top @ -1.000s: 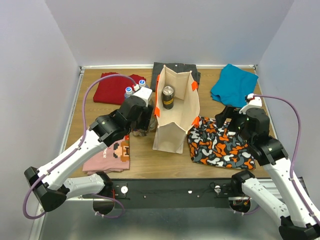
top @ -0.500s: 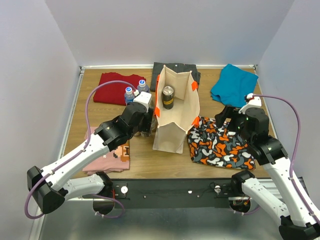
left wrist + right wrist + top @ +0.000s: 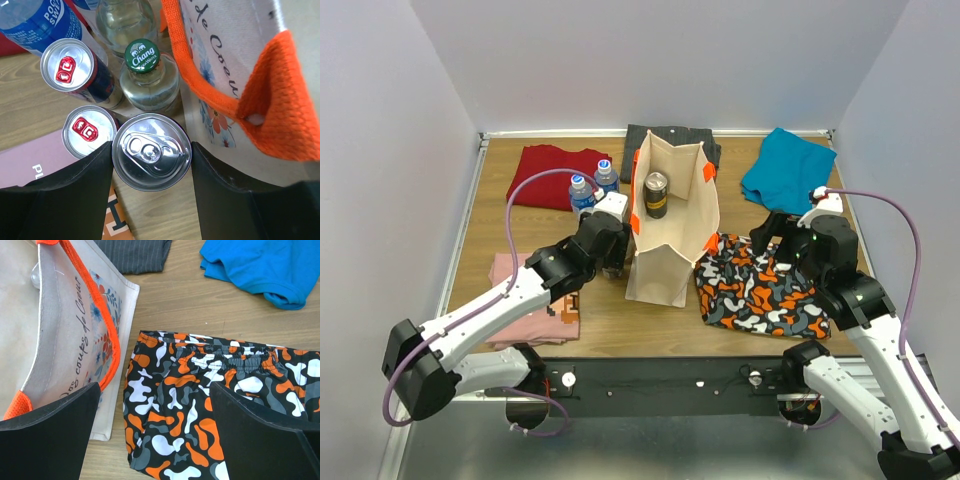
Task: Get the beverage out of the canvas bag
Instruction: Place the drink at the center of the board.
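Soft, even white light falls from above on the table (image 3: 610,318). It is bright without harsh glare, so the canvas bag (image 3: 655,275) and the arms cast only faint, short shadows, and the top view is sharp from near to far. In the left wrist view the lid of the can (image 3: 151,150) between the jaws of the left gripper (image 3: 152,156) gleams with soft highlights and is crisp, while the black jaws at the near edge are dark, featureless and slightly blurred. The right wrist view is equally bright and clear, and the jaws of the right gripper (image 3: 155,390) are likewise underexposed masses.
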{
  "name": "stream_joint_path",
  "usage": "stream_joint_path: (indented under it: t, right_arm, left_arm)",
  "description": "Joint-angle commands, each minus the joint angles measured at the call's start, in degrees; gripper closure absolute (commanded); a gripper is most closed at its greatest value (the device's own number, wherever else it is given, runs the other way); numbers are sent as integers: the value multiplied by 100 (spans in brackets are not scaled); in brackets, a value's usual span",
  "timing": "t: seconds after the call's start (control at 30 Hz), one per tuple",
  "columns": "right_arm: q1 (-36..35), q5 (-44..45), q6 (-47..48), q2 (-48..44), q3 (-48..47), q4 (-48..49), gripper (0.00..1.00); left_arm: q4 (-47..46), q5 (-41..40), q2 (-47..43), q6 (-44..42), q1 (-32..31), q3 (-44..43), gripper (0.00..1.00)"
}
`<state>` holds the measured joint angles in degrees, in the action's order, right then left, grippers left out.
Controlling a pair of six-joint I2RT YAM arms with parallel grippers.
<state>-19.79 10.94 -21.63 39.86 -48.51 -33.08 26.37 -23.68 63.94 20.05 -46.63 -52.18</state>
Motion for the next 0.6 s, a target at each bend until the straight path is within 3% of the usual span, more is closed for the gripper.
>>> stream_joint_path:
  t: [0.0, 0.57]
  right_arm:
    - [-7, 93, -17, 22, 61, 91, 1]
    - [2, 58, -8, 92, 61, 91, 1]
  left_arm:
    - [-844, -418, 22, 95, -30, 33, 100]
    - [-1090, -558, 400, 324, -30, 208, 100]
